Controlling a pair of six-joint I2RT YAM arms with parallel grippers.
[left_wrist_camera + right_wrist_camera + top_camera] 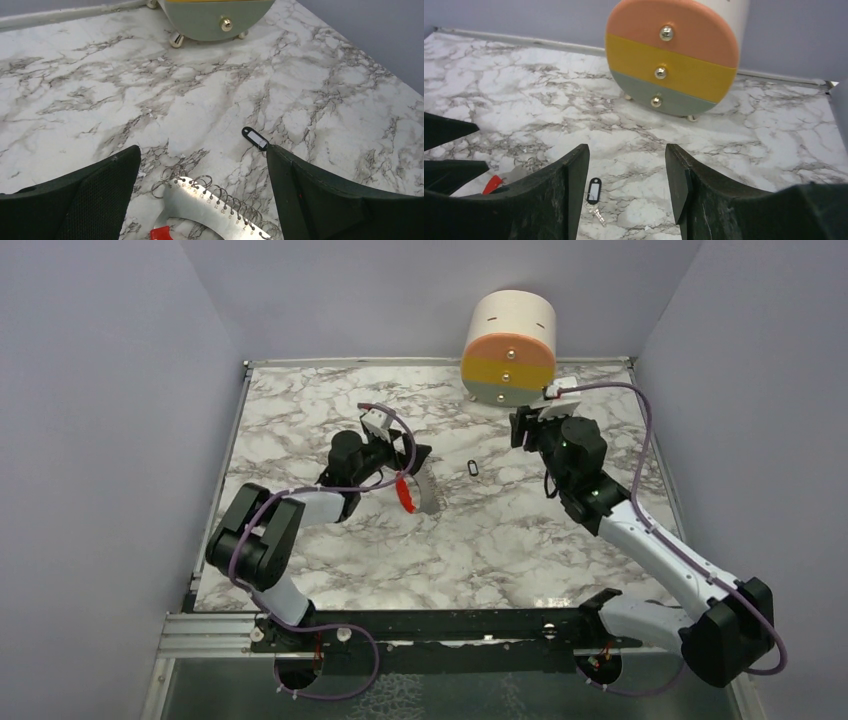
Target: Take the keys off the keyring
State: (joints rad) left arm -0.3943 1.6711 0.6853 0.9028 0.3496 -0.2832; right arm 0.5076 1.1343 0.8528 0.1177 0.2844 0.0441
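The keyring is a curved silvery plate point(210, 207) with numbered holes, several wire rings point(220, 192) through them and a red grip point(161, 233). It lies on the marble under my left gripper point(202, 150), which is open and hovers well above it without holding it. From above the red grip point(404, 492) and the plate point(426, 496) show just below the left gripper point(415, 462). A black tag point(594, 190) with a white label and a small silvery key point(600, 214) lies apart on the table point(472, 468). My right gripper point(626, 150) hovers open above and behind the tag, empty.
A round three-drawer cabinet point(508, 350), orange, yellow and grey-green with brass knobs, stands at the back right, close behind the right gripper point(520, 430). Walls close off the marble table point(330, 550) on the left, back and right.
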